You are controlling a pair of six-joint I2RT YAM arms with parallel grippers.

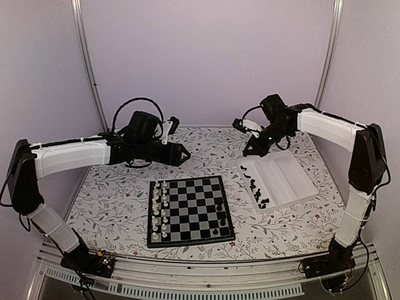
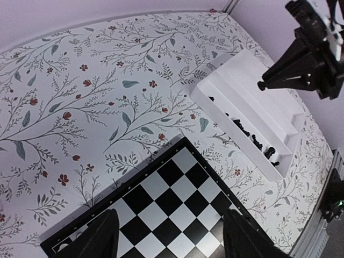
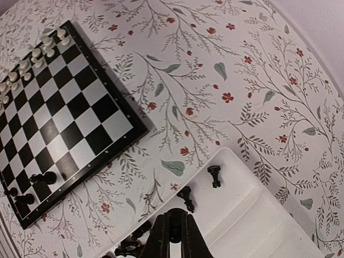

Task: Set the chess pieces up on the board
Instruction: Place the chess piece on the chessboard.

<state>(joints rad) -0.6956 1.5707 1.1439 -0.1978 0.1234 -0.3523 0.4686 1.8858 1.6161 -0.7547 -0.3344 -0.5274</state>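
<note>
- My right fingers are nearly closed, hanging just above the near end of the white tray. I see a black shape standing out between the tips, so I very likely have a piece.
- My left fingers stand wide apart and empty, poised over the far edge of the board.
- Most of the black chessmen lie in the tray's lowest channel, some upright and some apparently toppled. A few already stand on the board's right-hand edge, opposite the white chessmen lined up along its left.
- I judge these pieces to be very light, hard, smooth plastic: stiff enough for a firm pinch, yet apt to squirt sideways or tip if I close off-centre.
- The best hold looks like the narrow waist, above the flared base and below the head, with my fingers coming straight down around an upright piece.
- Neighbours crowd close, so I would choose one standing apart, near the channel's end.
- The board looks light too and rests loose on the flowered surface. A hard set-down could nudge it.
</note>
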